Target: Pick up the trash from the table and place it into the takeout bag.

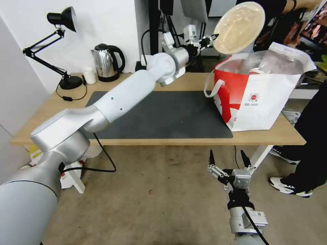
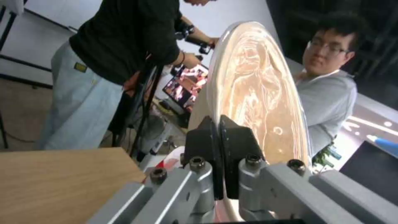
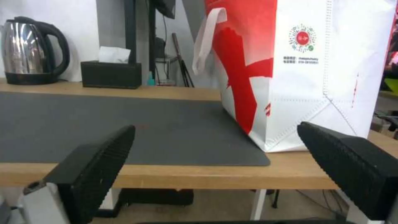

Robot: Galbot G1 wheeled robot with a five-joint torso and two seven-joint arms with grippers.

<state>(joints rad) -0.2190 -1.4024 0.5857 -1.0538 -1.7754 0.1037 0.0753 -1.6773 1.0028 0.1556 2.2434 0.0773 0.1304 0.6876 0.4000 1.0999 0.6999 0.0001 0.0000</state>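
Observation:
My left gripper (image 1: 214, 36) is shut on the rim of a beige paper bowl (image 1: 239, 27), held tilted on edge in the air just above the back left of the takeout bag's (image 1: 269, 98) open mouth. In the left wrist view the bowl (image 2: 257, 90) rises from between the pinched black fingers (image 2: 232, 146). The white and red bag stands at the right end of the table (image 1: 170, 141), partly on the dark grey mat (image 1: 163, 115). My right gripper (image 1: 227, 158) is held open, level, just in front of the table's front edge and a little above its top, in front of the bag (image 3: 307, 71).
A black desk lamp (image 1: 58, 44), a small white cup (image 1: 89, 75) and a steel kettle (image 1: 108, 62) stand along the table's back left. A black tissue box (image 3: 111, 73) sits behind the mat. A person's legs and shoes (image 1: 293, 185) are right of the table.

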